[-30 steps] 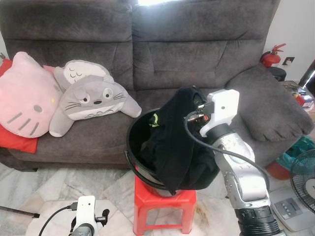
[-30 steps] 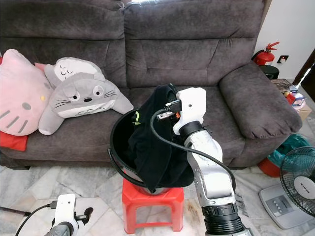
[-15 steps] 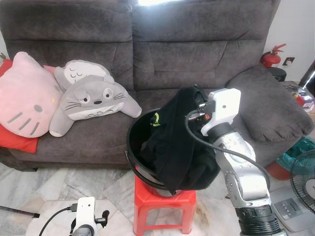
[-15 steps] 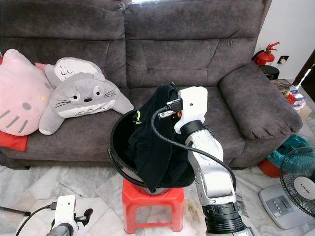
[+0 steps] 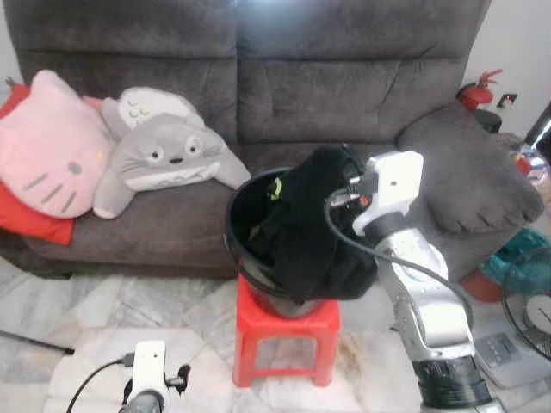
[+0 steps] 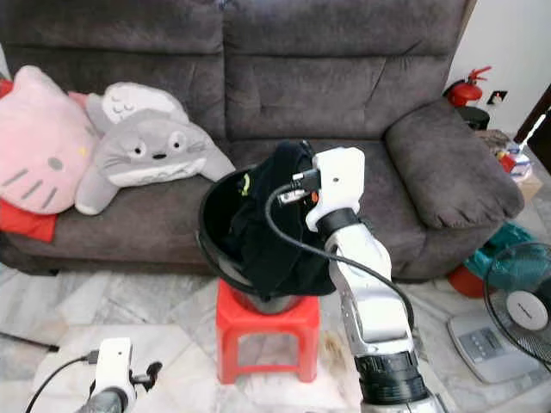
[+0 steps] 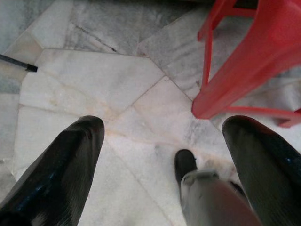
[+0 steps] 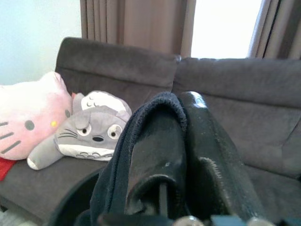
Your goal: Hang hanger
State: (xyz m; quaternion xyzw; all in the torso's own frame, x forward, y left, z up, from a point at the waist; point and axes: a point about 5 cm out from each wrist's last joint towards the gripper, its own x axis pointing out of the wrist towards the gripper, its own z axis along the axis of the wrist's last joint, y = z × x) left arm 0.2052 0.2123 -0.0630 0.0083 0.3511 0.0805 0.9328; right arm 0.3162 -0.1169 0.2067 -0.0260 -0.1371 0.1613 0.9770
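Down by the marble floor [image 7: 122,80] the left gripper [image 7: 164,155] hangs idle, its two black fingers spread wide with nothing between them, the red stool [image 5: 286,331] just beside it. Up on that stool sits the black bucket [image 5: 245,258], and out of it rises a black garment [image 5: 314,224], bunched up and draped over the rim. The right gripper [image 8: 181,141] is clamped on the top fold of that cloth, fingers closed around it. No hanger is plainly visible; it may be buried inside the fabric, hard to say from here. The cloth looks soft, limp and light, likely to sag and slip, so a firm pinch at the collar or shoulder fold is the sensible hold. Behind it all, the grey sofa [image 5: 344,77] carries a grey plush [image 5: 168,155] and a pink cushion [image 5: 47,142].
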